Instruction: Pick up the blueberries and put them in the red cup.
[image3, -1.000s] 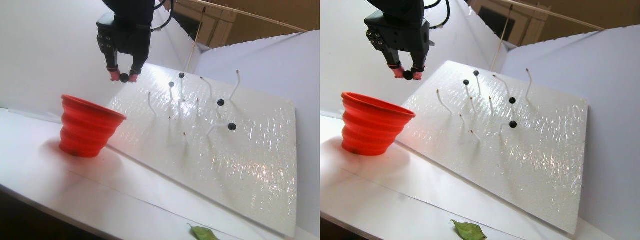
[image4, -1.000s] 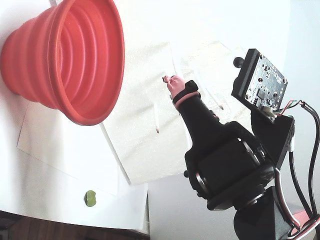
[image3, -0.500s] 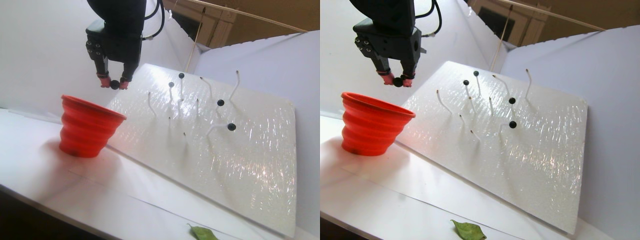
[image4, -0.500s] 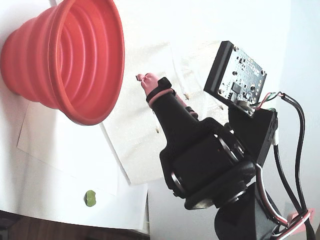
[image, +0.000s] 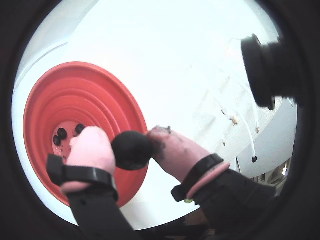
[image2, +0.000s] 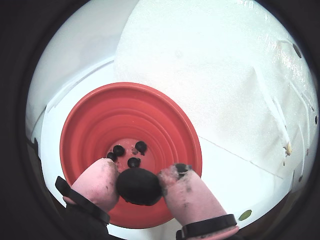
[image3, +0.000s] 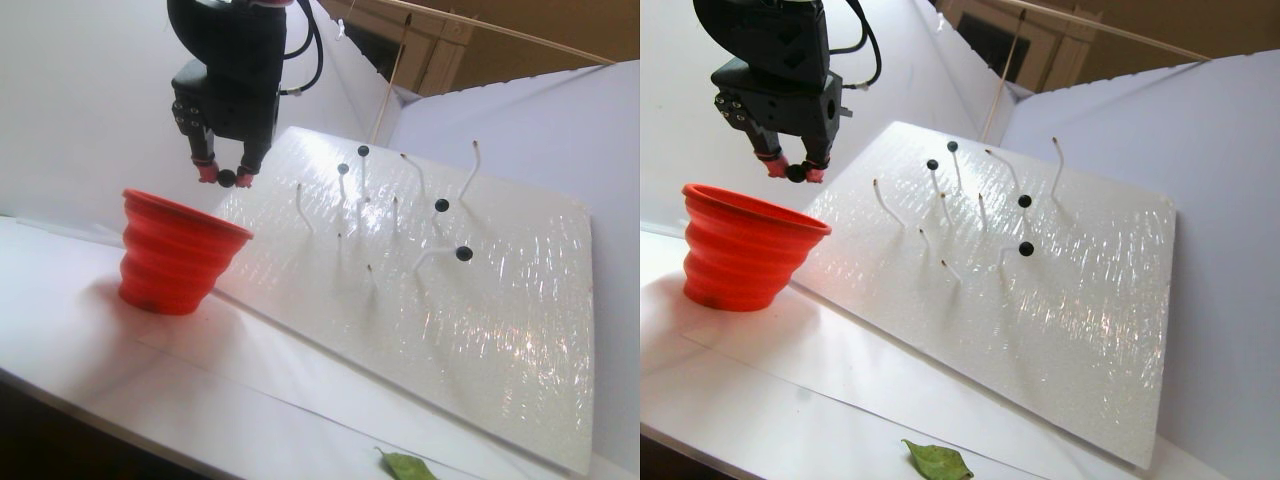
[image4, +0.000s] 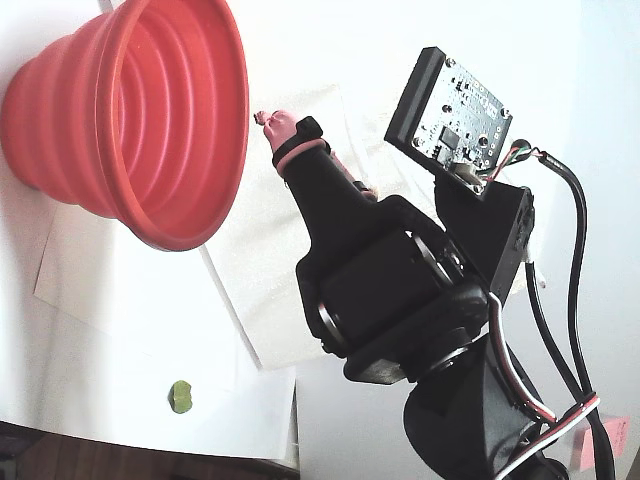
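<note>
My gripper (image2: 138, 181) is shut on one black-blue blueberry (image2: 138, 186), pinched between its pink fingertips (image2: 100, 182). In the stereo pair view the gripper (image3: 226, 178) hangs just above the right side of the red cup's (image3: 170, 260) rim. In both wrist views the held blueberry (image: 131, 150) shows over the red cup (image: 110, 95). Several blueberries (image2: 134, 162) lie on the cup's bottom. Several more blueberries (image3: 464, 254) sit on thin white stalks on the board. The fixed view shows one pink fingertip (image4: 274, 124) beside the cup (image4: 150, 120); the berry is hidden there.
A white textured board (image3: 480, 330) leans behind and to the right of the cup, with bare stalks (image3: 300, 205) sticking out. A green leaf (image3: 408, 466) lies at the table's front edge. A small green lump (image4: 181, 397) lies on the white paper.
The gripper has carried the blueberry left and a little down, from in front of the board to over the cup's rim. It stays shut.
</note>
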